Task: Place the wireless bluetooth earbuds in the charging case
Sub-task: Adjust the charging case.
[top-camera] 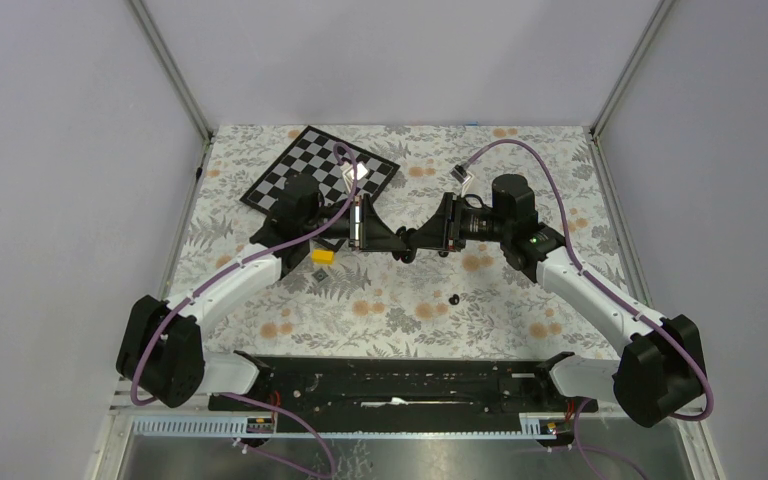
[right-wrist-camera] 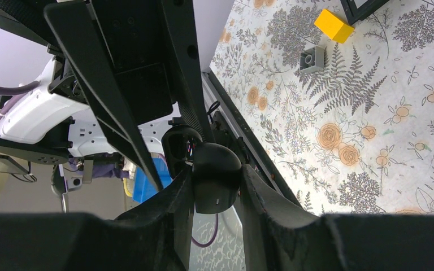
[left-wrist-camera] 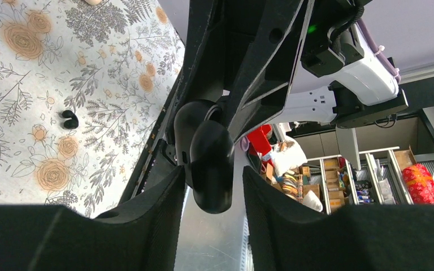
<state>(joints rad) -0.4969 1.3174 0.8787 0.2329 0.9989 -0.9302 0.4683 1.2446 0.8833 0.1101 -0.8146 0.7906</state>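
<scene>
The black charging case (top-camera: 410, 245) hangs above the table's middle, between both grippers, which meet tip to tip. My right gripper (right-wrist-camera: 217, 172) is shut on one rounded half of the case (right-wrist-camera: 216, 178), both fingers pressed against it. My left gripper (left-wrist-camera: 213, 172) stands open around the other rounded half of the case (left-wrist-camera: 210, 164), with a gap on each side. One black earbud (top-camera: 454, 299) lies on the flowered cloth nearer the arm bases, also in the left wrist view (left-wrist-camera: 69, 118). A pale rounded thing (left-wrist-camera: 94, 1) peeks in at that view's top edge.
A small yellow block (top-camera: 322, 256) lies on the cloth just left of the left gripper (top-camera: 385, 238), with a small grey brick (right-wrist-camera: 312, 58) near it. A chessboard (top-camera: 320, 175) lies at the back left. The black base rail (top-camera: 390, 380) runs along the near edge.
</scene>
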